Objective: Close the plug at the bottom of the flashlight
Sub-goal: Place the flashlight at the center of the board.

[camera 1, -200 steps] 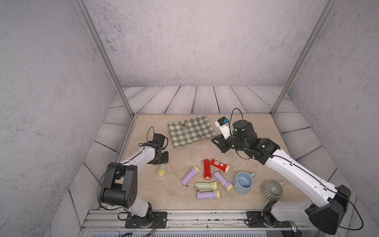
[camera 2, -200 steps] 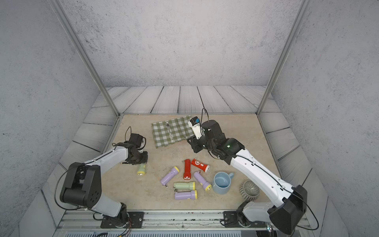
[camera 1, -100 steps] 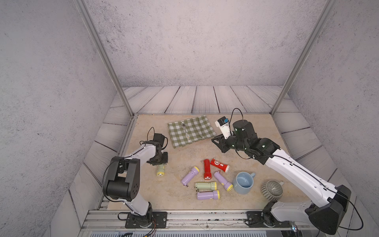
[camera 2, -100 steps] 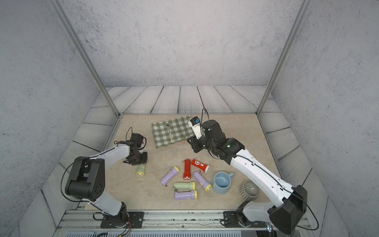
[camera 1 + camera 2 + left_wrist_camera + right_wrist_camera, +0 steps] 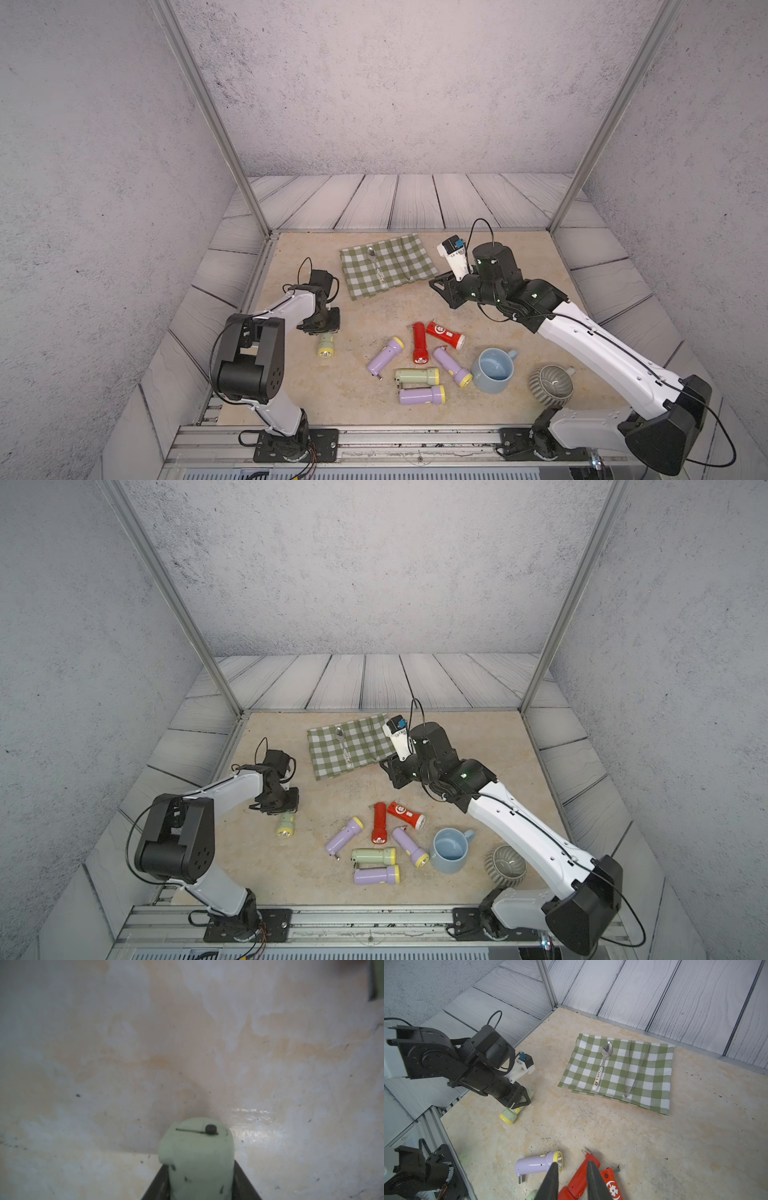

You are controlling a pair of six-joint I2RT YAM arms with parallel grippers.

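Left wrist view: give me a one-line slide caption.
Left fingers clamp a pale green flashlight, its tail end with a small black knob facing the camera, beige tabletop beyond.

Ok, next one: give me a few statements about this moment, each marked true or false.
1. The left gripper has its fingers shut on a pale green flashlight. True.
2. The spoon lies inside the blue mug. False: it lies on the green checked cloth.
3. The right gripper is holding something. False: its fingers are apart and empty, raised above the table.
4. Two red flashlights lie on the table. True.
5. The blue mug stands upright beside the grey ribbed bowl. True.
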